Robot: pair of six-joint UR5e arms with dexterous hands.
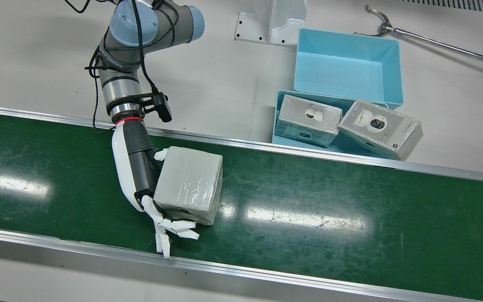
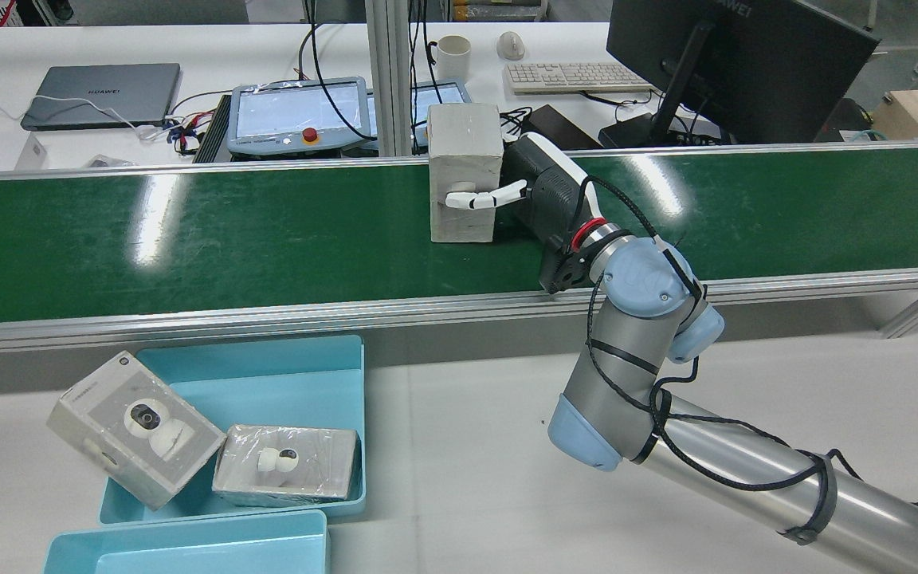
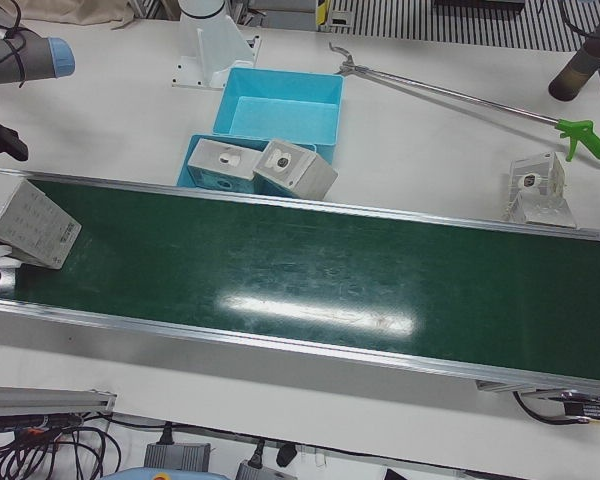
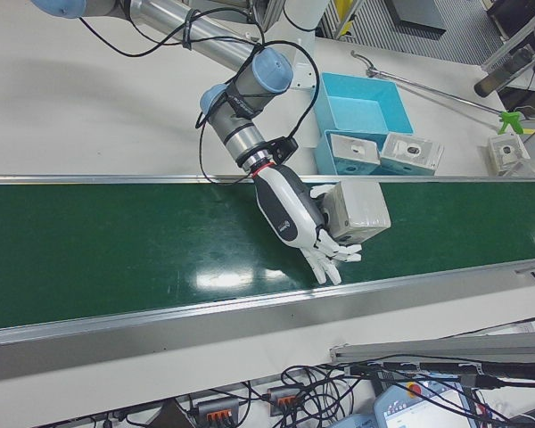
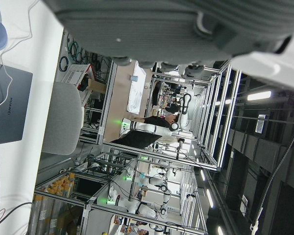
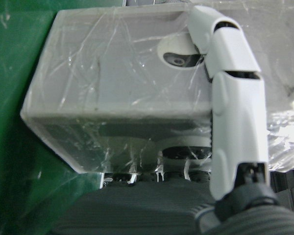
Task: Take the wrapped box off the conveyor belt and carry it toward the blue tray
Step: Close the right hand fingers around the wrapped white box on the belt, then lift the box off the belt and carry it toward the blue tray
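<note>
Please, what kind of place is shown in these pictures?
Probably a robotics lab or test station, not a real factory: a green conveyor belt beside a white table, a robot's right hand on a wrapped box, and desks with a monitor and a laptop.

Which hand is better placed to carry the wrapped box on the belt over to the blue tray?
Right. The white-and-black right hand already clasps the plastic-wrapped grey box over the green conveyor belt, fingers around its sides. The left hand shows in no station view. The blue tray lies beyond the belt.
</note>
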